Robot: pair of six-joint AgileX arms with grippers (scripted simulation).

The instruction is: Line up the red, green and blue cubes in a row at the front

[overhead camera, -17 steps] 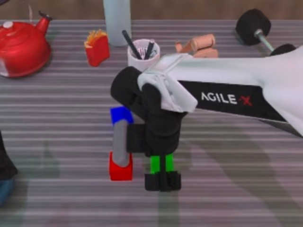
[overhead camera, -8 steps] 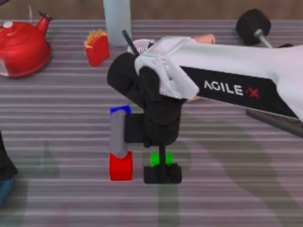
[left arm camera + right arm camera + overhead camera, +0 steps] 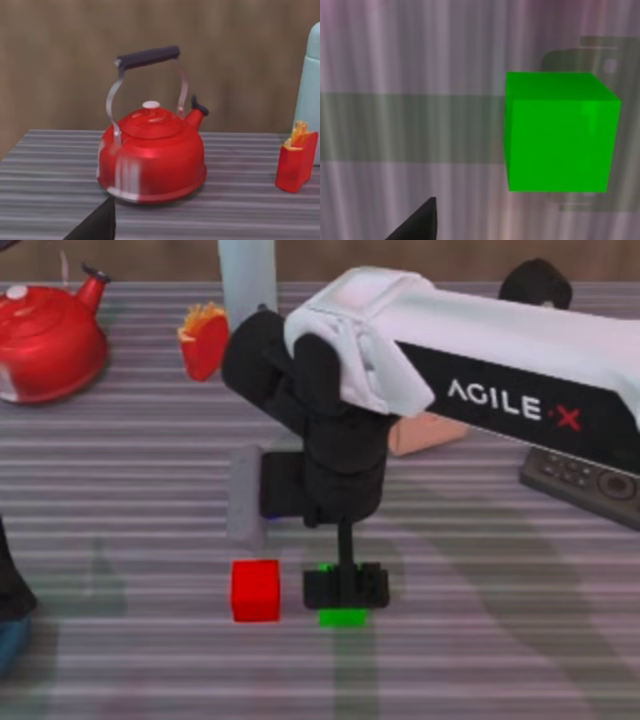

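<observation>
The red cube sits on the table near the front. Just to its right lies the green cube, mostly under my right gripper. That gripper hangs above the green cube, open and holding nothing. In the right wrist view the green cube rests alone on the table, apart from the one dark fingertip that shows. My right arm covers the blue cube. My left arm is parked at the left edge, and one of its fingertips shows in the left wrist view.
A big red kettle stands at the back left, with a red fries box and a pale bottle beside it. A dumbbell, a remote and a pinkish object lie to the right.
My right gripper has let go of the green cube and risen from it; the cube stays beside the red one. The arm has lifted and now hides the blue cube and the pen cup.
</observation>
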